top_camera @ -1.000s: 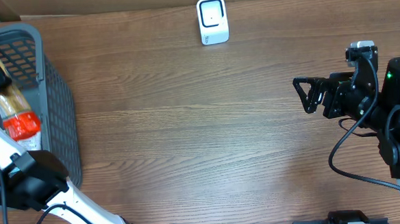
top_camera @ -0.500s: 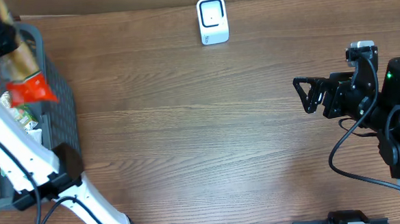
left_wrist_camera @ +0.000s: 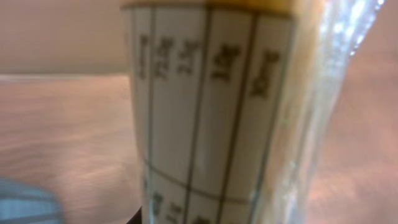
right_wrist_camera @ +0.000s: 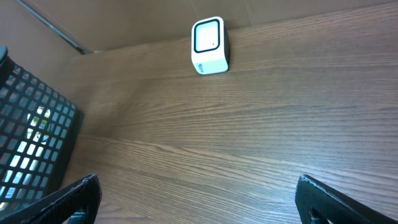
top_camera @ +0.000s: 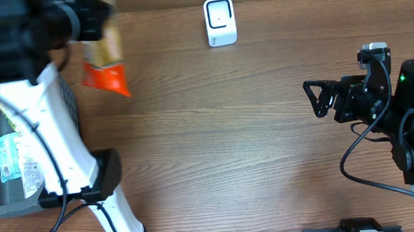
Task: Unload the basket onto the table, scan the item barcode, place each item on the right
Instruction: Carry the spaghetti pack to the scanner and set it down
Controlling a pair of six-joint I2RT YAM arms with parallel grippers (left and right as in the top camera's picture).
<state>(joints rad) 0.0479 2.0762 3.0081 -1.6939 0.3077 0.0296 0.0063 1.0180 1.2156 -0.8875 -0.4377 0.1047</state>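
Overhead view
- Left gripper [top_camera: 88, 23]: raised at the far left of the table, blurred; closed narrow on the packaged item.
- Packaged item [top_camera: 105, 68]: hangs from the left gripper, tan body with an orange-red lower end; it is over the wood just right of the basket and well left of the scanner.
- Scanner [top_camera: 220, 21]: small white unit standing at the far edge, near the middle of the table [top_camera: 215, 144].
- Basket [top_camera: 68, 102]: dark mesh, at the left edge, partly hidden by the left arm.
- Second pack [top_camera: 14, 158]: pale, labelled, lying inside the basket.
- Right gripper [top_camera: 318, 97]: at the right side, fingers spread wide, nothing between them; well apart from scanner and item.

Left wrist view
- Packaged item: fills the frame, blurred; a white label ruled into columns of print, clear wrapper along its right side.
- Own fingers: cannot be made out.

Right wrist view
- Right gripper: both dark fingertips [right_wrist_camera: 74, 198] at the near corners, wide apart, bare wood between.
- Scanner: far, centre, window facing the camera.
- Basket: mesh wall at left.
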